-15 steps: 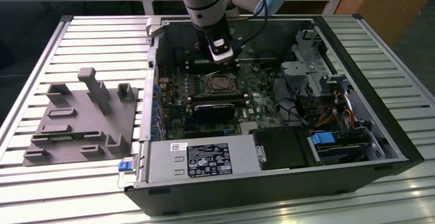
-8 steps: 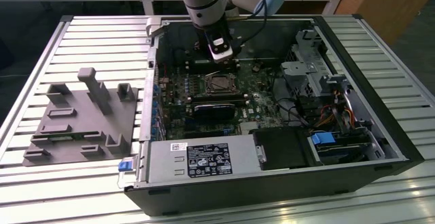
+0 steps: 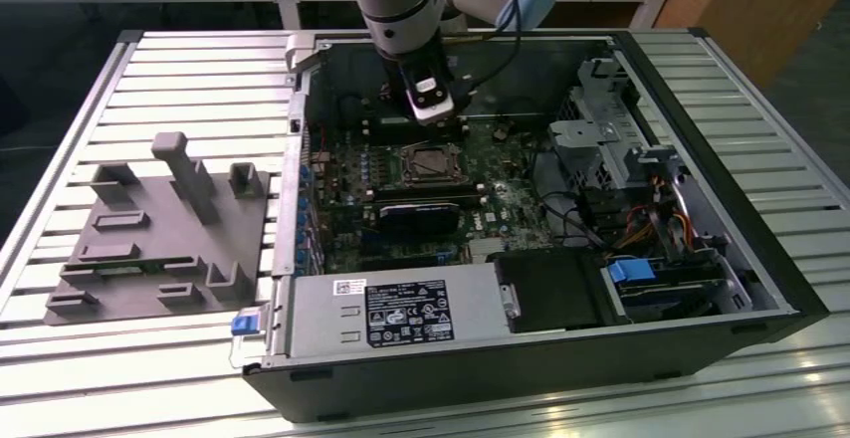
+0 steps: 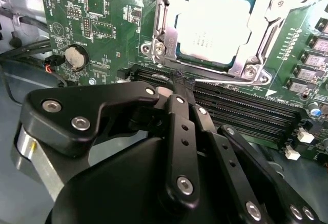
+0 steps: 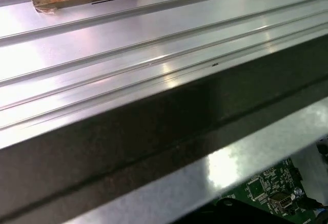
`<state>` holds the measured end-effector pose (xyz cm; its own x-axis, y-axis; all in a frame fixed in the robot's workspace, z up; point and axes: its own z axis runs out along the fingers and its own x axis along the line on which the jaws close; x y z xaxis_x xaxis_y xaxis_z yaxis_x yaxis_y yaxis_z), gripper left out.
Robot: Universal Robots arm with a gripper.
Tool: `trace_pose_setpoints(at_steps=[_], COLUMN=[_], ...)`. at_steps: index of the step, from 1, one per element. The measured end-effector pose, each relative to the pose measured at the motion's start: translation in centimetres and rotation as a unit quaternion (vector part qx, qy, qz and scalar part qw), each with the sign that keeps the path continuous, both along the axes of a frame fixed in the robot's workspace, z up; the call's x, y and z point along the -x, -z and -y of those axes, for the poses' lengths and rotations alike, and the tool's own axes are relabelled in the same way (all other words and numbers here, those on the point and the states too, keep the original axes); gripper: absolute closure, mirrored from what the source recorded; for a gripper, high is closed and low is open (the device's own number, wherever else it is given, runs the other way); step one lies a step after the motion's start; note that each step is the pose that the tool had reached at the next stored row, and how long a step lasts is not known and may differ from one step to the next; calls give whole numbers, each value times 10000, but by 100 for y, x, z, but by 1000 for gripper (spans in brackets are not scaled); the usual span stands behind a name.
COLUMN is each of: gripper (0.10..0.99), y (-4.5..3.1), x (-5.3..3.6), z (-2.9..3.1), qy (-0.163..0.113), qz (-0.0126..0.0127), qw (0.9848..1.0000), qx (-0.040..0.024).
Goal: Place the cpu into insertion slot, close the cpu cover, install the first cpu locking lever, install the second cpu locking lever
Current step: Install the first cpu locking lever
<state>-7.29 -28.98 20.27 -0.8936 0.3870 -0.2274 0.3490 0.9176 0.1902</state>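
1. The cpu [image 4: 215, 24] lies flat in its socket, with the cpu cover [image 4: 261, 34] down around it.
2. The gripper [image 4: 179, 83] is empty, its fingers together, just beyond the socket's far edge in the exterior view.
3. This is probably lever work: press the locking lever [image 4: 157, 24] low and steadily, keeping clear of the memory slots [image 4: 241, 108].

Open air in the middle, clutter crowding the edges
The tool [image 3: 433, 117] is hanging inside the open case [image 3: 531, 373], with free room sitting straight above the cpu cover [image 4: 164, 24]; memory slots [image 4: 241, 108] are lying just beside it, the drive cage [image 3: 591, 134] and cables [image 3: 571, 214] are crowding the exterior view's right, and the power supply [image 3: 385, 309] is walling off the end nearest that camera.
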Motion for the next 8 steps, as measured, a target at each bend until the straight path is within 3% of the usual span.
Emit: trace_pose_setpoints(at_steps=[8], gripper=[984], y=[17], x=[0], z=[-34], qy=[41], qz=[1], qw=[10000], qx=[0])
